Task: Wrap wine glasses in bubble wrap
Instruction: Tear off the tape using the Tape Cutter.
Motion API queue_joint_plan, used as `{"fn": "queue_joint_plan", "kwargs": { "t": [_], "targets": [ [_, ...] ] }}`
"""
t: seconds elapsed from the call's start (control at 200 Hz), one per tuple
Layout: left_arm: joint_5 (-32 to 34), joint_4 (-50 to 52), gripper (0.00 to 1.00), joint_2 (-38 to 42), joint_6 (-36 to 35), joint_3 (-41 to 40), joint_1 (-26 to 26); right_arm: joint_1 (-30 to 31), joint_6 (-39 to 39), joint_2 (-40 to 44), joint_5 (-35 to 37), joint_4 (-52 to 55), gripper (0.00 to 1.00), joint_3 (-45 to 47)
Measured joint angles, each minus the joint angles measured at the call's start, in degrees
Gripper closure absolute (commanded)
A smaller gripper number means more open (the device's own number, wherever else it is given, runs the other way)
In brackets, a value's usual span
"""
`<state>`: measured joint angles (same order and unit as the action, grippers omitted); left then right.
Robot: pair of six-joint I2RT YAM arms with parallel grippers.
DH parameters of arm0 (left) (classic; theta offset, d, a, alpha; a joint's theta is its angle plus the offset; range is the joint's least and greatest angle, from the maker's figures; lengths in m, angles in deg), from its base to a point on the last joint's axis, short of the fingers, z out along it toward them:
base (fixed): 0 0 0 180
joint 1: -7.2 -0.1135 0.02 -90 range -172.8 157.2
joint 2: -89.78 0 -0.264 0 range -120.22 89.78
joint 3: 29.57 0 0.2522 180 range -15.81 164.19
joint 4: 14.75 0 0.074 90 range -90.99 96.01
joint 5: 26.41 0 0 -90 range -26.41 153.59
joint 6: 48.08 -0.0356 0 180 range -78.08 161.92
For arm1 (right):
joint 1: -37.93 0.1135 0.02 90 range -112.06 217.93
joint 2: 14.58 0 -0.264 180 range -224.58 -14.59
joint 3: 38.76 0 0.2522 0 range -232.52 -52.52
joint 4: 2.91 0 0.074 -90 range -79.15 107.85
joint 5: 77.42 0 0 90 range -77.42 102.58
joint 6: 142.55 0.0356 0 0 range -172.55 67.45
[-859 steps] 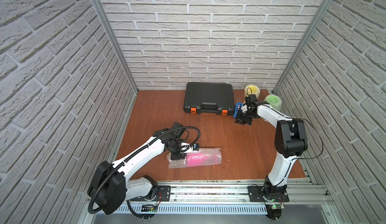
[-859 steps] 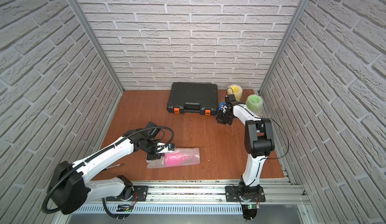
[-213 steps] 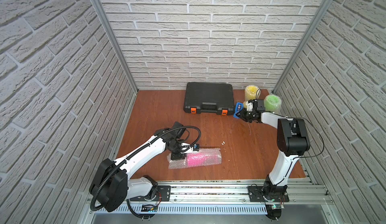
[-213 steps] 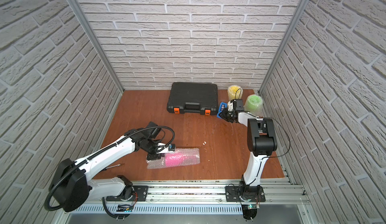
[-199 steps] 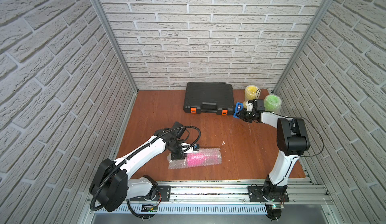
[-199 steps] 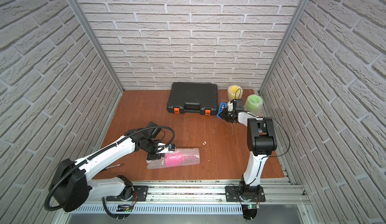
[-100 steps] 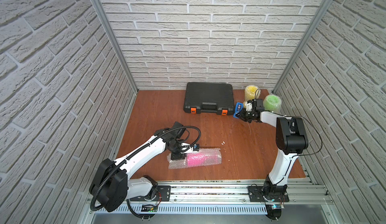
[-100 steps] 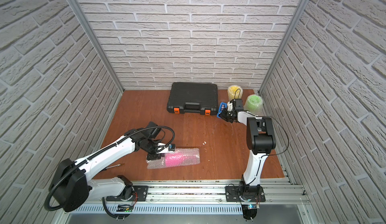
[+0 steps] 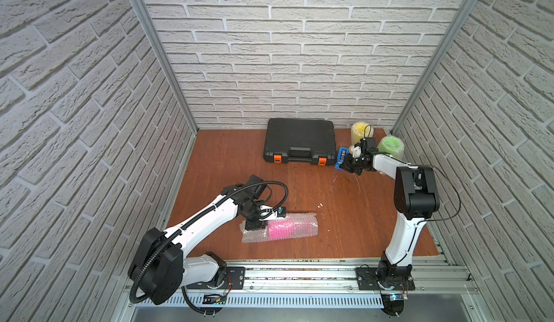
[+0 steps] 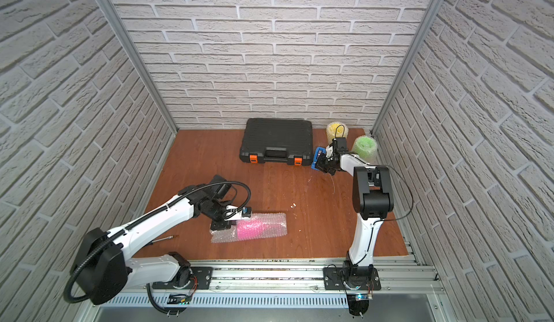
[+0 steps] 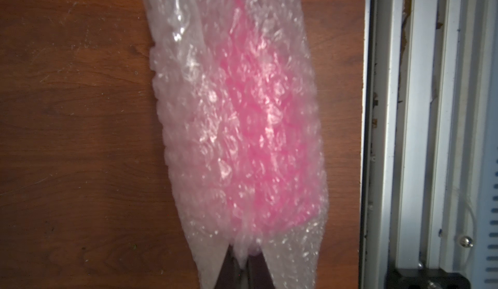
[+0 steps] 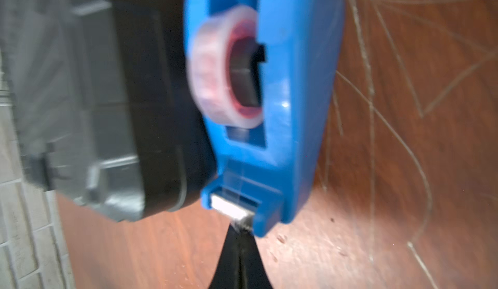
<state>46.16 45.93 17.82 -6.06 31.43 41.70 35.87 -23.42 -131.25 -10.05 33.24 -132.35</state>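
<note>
A hot pink plastic stemmed goblet [image 9: 281,230] lies on its side near the front edge of the reddish-brown wooden table [image 9: 227,161]. It is rolled inside a clear, crinkly sheet of bubble wrap [image 9: 304,219], which forms a lumpy tube around it with looser, flatter ends. In the left wrist view the pink shows only as a soft glow through the glossy blisters. The left gripper [image 11: 244,267] has its dark jaws drawn narrow on one end of the bubble wrap, and the film puckers between them.

In the back right corner stand the yellow goblet [image 9: 361,131] and the lime green goblet [image 9: 390,146]. Each is a frosted, bubbly bundle, and the two are near each other but apart.

A blue moulded plastic tape dispenser [image 12: 296,85] sits just beside the right end of a black ribbed hard plastic case [image 9: 299,139] with orange latches [image 9: 278,158]. It carries a roll of clear tape [image 12: 215,72] on a reddish core.

The right gripper [image 12: 239,250] has its jaws pressed together right at the dispenser's pale cutter, where a crumpled scrap of clear film meets their tips. Whether they pinch it cannot be told. Fine pale curved lines cross the wood beside the dispenser.
</note>
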Motion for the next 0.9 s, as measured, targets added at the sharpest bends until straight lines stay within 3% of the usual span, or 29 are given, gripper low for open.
{"fn": "queue_joint_plan", "kwargs": {
  "t": [0.225, 0.485, 0.665, 0.9],
  "targets": [
    [0.0, 0.0, 0.93, 0.0, 0.0, 0.0, -0.1, 1.8, -0.6, -2.6, 8.0, 10.2, 0.97, -3.7],
    [0.0, 0.0, 0.93, 0.0, 0.0, 0.0, -0.1, 3.2, -1.3, -1.3, 14.2, 12.3, 0.98, -3.2],
    [0.0, 0.0, 0.93, 0.0, 0.0, 0.0, -0.1, 3.6, -1.7, 5.3, 15.7, 12.4, 0.97, 2.2],
    [0.0, 0.0, 0.93, 0.0, 0.0, 0.0, -0.1, 3.7, -3.1, 14.4, 15.1, 12.1, 0.97, 2.9]
  ]
}}
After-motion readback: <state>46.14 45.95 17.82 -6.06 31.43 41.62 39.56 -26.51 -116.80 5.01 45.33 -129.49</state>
